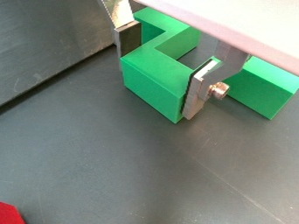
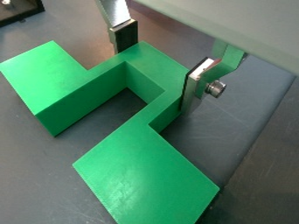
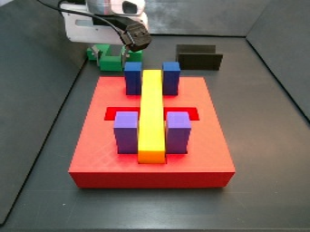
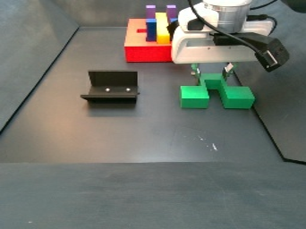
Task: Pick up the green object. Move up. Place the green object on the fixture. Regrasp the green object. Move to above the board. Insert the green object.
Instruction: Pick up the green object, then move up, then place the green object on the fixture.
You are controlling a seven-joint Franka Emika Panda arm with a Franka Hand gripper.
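**Pick-up stage: gripper straddles the green object, nothing lifted yet**

Gripper [image 4: 219, 75] sits low over the green object [image 4: 216, 93], which lies flat on the dark floor in both side views. In both wrist views the silver fingers [image 2: 198, 86] stand either side of the middle block with the pads pressed against it, so the jaws are clamped on the piece.

In a side view the fixture [image 4: 110, 88] stands at about nine o'clock from the green object, well apart and bare. The board [image 3: 151, 136] lies at roughly eleven o'clock from the piece in that same view. Its yellow bar [image 3: 150, 113] runs down the middle between the blue blocks [image 3: 133, 77] and purple blocks [image 3: 126, 133], with an open recess [image 3: 114, 113] beside the bar.

Judging from this, the task is at its very start: the grasp is made, and lifting, resting on the fixture, regrasping, carrying and inserting all remain.
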